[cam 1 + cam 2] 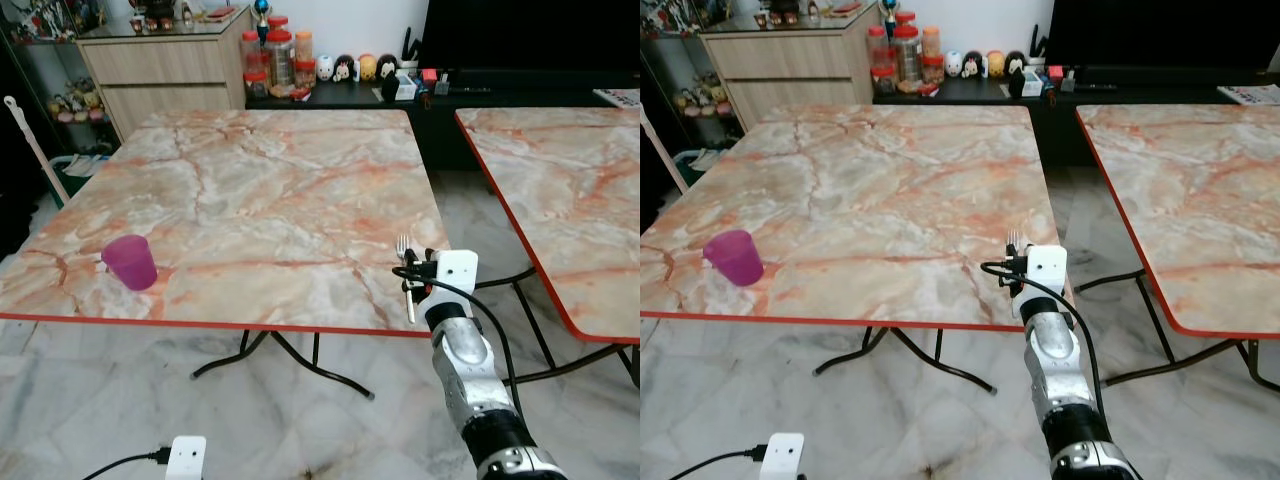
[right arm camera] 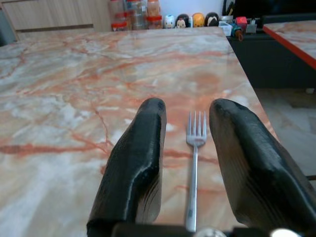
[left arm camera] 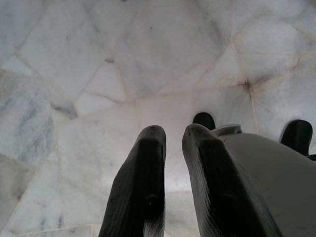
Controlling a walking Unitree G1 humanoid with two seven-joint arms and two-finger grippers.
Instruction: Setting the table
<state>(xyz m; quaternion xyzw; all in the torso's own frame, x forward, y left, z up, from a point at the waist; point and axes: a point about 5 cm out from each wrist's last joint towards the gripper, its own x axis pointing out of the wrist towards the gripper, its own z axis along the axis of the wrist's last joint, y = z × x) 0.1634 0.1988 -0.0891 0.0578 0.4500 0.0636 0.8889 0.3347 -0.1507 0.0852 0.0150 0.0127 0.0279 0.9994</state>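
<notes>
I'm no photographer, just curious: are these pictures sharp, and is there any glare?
Eye views: sharp, evenly lit, pale sheen on the orange-veined marble table. Right wrist view: silver fork crisp, right gripper fingers large and soft-edged. Left wrist view: left gripper dark over bright white floor tiles.

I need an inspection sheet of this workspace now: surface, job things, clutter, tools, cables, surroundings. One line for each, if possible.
Surface: square marble-pattern table with red edge, mostly bare; a second similar table stands to its right.
Job's things: silver metal fork lying flat near the front right edge, tines pointing away from the robot; translucent purple plastic cup upright near the front left edge.
Clutter: nothing seen on the table.
Tools: right tool open, fingers either side of the fork; left tool hanging over the floor, fingers nearly together.
Cables: black cable looping along the right arm.
Surroundings: pale marble floor; wooden drawer cabinet; jars and figurines on a dark low shelf.
</notes>
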